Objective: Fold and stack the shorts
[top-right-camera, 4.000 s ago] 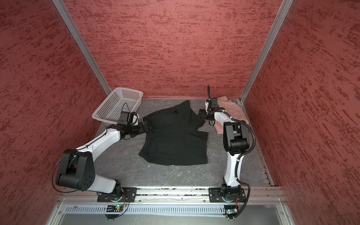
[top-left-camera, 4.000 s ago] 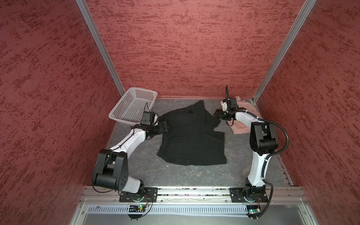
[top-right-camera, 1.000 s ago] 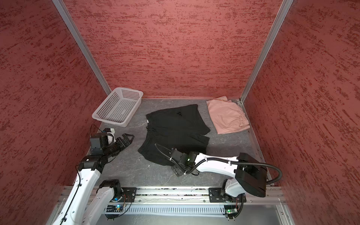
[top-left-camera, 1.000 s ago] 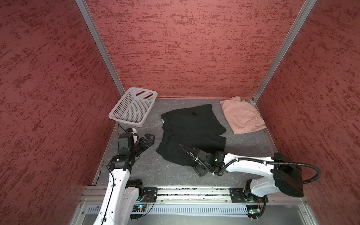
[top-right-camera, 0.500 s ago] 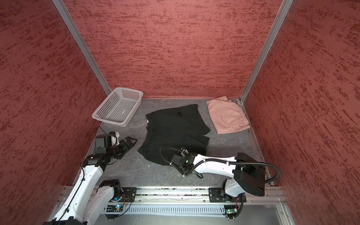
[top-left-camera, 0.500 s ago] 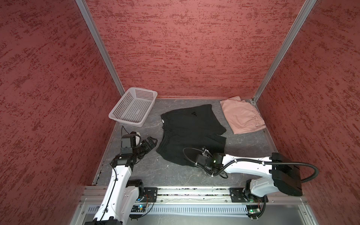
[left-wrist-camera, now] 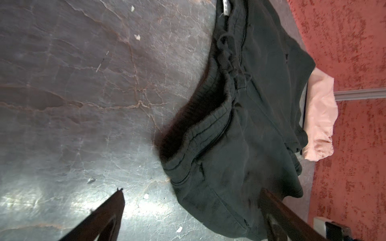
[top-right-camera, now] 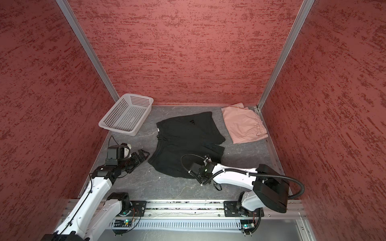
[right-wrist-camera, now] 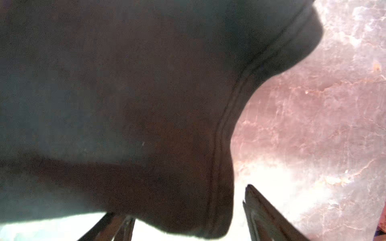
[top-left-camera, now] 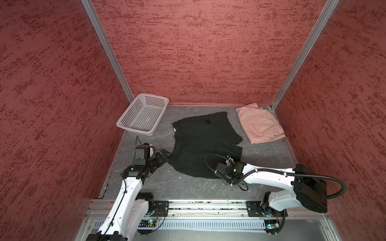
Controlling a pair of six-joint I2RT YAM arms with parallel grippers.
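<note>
The black shorts (top-left-camera: pixel 205 146) lie spread out and unfolded in the middle of the tabletop (top-left-camera: pixel 188 187) in both top views. Their elastic waistband (top-left-camera: pixel 177 144) is turned to the left, both legs point right, and a small logo (top-left-camera: pixel 207 122) sits on the far leg. The dusty pink shorts (top-left-camera: pixel 260 125) lie folded flat in the far right corner, gathered waist at the near right end, close to the black pair but apart from it.

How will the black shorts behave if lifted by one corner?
Likely floppy: the black shorts lie limp and wrinkled. The gaping waistband suggests layers would probably separate and sag. Matte knit fabric: probably not slippery.
</note>
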